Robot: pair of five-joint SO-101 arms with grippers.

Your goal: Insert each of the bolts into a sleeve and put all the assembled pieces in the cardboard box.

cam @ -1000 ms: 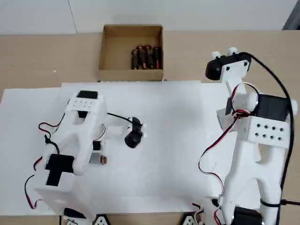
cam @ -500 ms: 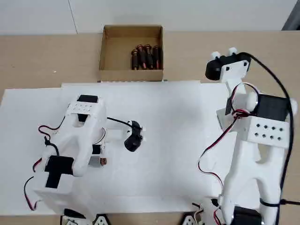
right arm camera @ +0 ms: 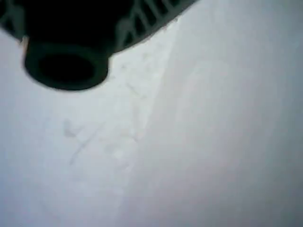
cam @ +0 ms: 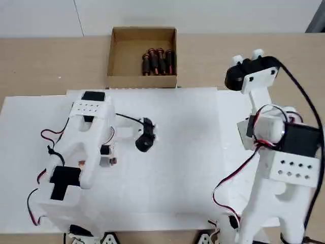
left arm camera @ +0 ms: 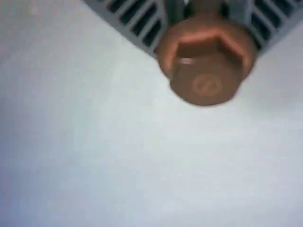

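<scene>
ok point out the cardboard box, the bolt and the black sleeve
cardboard box [cam: 127, 81]: high view, front wall
bolt [left arm camera: 204, 71]: left wrist view, hex head
black sleeve [right arm camera: 66, 83]: right wrist view, rim of open end

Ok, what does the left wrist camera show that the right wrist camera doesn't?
Left wrist view, not the right: a copper bolt, hex head toward the camera, held by the left gripper between ribbed grey fingers. Right wrist view, not the left: a black sleeve, open end toward the camera, held in the right gripper. Both: the white sheet lying below the held part.
</scene>
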